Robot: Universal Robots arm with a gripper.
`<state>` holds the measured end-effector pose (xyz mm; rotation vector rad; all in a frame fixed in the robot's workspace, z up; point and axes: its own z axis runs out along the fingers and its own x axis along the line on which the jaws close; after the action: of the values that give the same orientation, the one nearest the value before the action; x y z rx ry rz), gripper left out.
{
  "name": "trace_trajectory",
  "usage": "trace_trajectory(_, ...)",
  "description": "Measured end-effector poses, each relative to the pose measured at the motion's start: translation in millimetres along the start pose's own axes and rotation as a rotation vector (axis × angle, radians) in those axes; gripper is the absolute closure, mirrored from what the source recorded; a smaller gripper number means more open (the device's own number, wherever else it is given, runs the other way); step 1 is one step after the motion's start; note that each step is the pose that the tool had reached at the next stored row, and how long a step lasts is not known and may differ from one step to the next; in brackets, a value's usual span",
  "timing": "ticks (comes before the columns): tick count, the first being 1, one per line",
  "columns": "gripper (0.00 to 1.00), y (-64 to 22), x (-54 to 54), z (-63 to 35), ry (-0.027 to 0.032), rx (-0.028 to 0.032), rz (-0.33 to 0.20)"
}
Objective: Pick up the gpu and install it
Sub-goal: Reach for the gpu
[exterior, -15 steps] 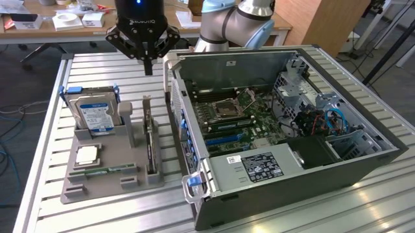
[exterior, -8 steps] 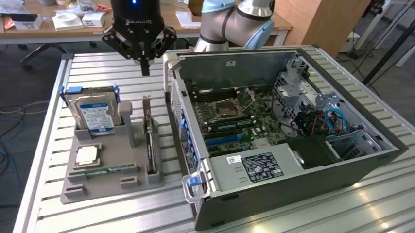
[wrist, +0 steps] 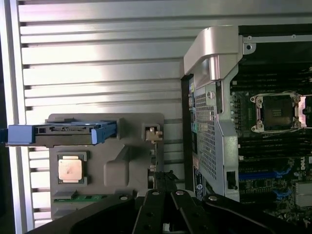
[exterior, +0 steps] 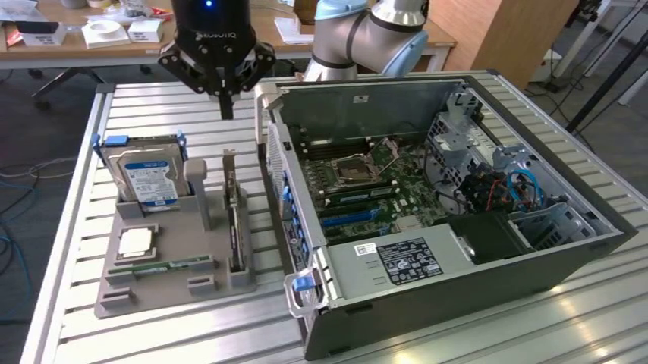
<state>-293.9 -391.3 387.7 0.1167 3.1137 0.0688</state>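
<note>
Beside the case (exterior: 456, 303), the gpu (exterior: 235, 227) stands on edge along its wall; fingers (exterior: 227, 105) clenched empty

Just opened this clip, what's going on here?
A robot arm's hand hangs shut and empty above the slatted table, just past the far end of a gray parts holder. The gpu stands on edge in a slot of that holder, untouched, next to the hard drive. The open computer case sits on the exterior view's right. The gpu is not yet picked up.
</note>
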Motion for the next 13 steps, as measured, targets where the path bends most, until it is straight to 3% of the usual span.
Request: trace_trajectory(13, 0.90, -20.8, -1.2, -0.7, -0.0004, 0.0036, 0.003)
